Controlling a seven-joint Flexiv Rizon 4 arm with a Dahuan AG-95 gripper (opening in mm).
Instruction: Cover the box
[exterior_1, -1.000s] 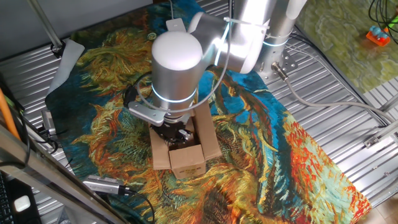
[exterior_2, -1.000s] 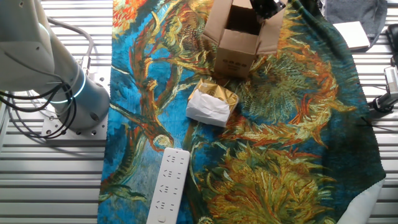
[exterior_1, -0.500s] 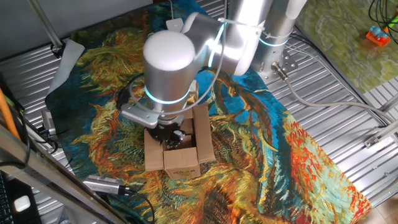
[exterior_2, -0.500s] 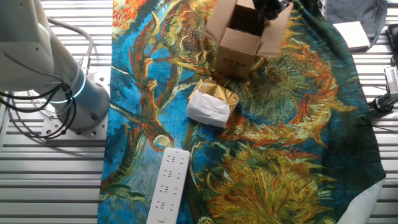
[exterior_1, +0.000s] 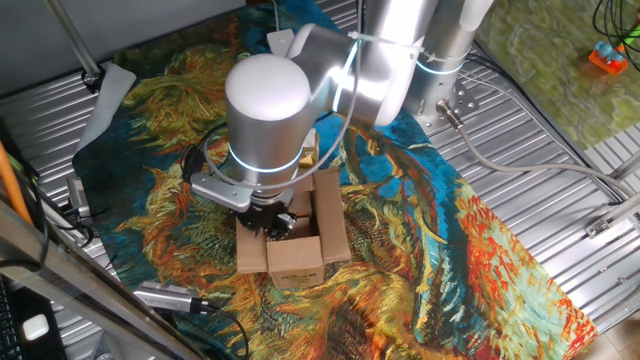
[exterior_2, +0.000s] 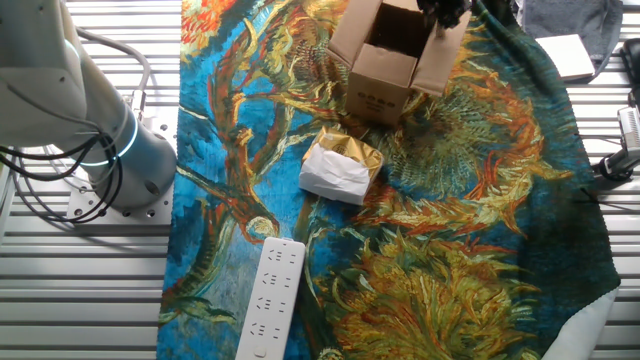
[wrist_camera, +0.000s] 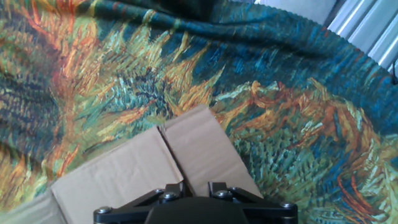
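Note:
The box (exterior_1: 297, 262) is a small brown carton standing on the patterned cloth with its flaps spread open. It also shows in the other fixed view (exterior_2: 378, 85), where its inside looks dark. My gripper (exterior_1: 272, 218) hangs straight down over the box, mostly hidden under the wrist. In the other fixed view the gripper (exterior_2: 445, 12) sits at the box's right flap, which is folded outward. In the hand view the gripper (wrist_camera: 191, 186) has its fingers close together, with a cardboard flap (wrist_camera: 199, 146) edge running between them.
A crumpled white-and-tan paper packet (exterior_2: 340, 168) lies near the box. A white power strip (exterior_2: 268, 298) lies at the cloth's near edge. The robot base (exterior_2: 95, 130) stands at the left. A silver-and-black cylinder (exterior_1: 165, 297) lies beside the cloth.
The arm has shifted left and the box has slid a little with it. The flap at the gripper has tilted further outward.

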